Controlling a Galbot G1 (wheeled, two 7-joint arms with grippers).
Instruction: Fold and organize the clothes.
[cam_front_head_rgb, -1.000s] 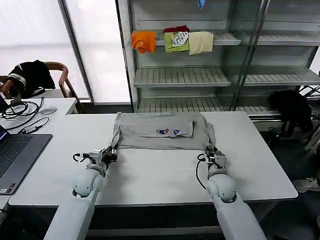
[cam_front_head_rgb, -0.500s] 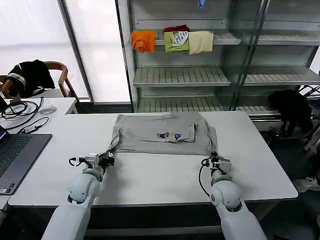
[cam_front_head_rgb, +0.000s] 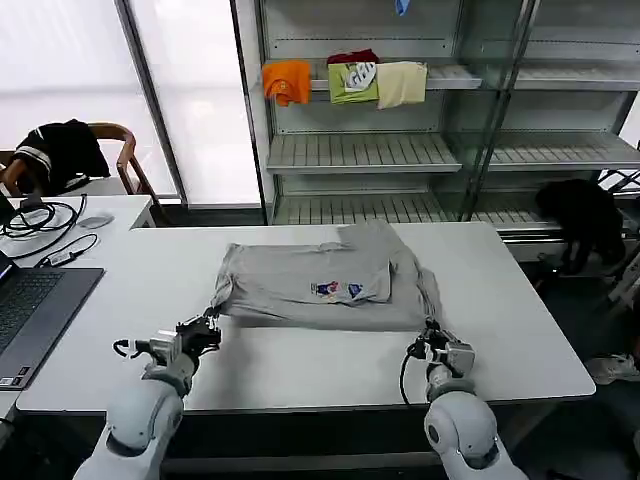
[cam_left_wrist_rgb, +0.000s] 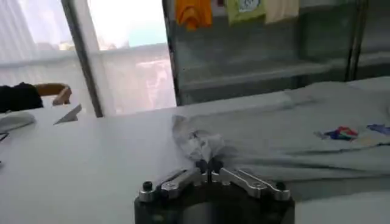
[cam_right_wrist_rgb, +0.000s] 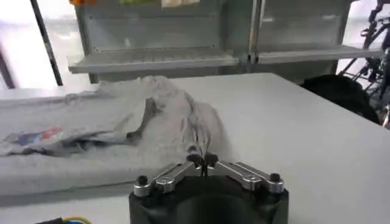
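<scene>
At the lower left of the head view, the left pincer (cam_front_head_rgb: 205, 331) is seen near the front edge of the white worktop (cam_front_head_rgb: 310, 360), its fingers pressed together on a bunched near corner of the grey shirt (cam_front_head_rgb: 320, 285); in the left wrist view the cloth is gathered into a crumpled tuft directly at the closed tips (cam_left_wrist_rgb: 207, 165). At the lower right, the right pincer (cam_front_head_rgb: 436, 345) is likewise clamped on the other near corner of the shirt, the fabric being drawn into a narrow ridge running to its tips (cam_right_wrist_rgb: 203, 159). The shirt is spread across the middle of the worktop, between and beyond the two pincers, partly folded over on itself, with a small colourful print (cam_front_head_rgb: 338, 290) facing up near its centre. At the left edge, a laptop (cam_front_head_rgb: 30, 305) and cables (cam_front_head_rgb: 45, 222) are noted on an adjoining desk. At the upper centre, orange (cam_front_head_rgb: 288, 80), green (cam_front_head_rgb: 353, 82) and cream (cam_front_head_rgb: 401, 83) folded garments are lying on a metal shelf (cam_front_head_rgb: 360, 152).
</scene>
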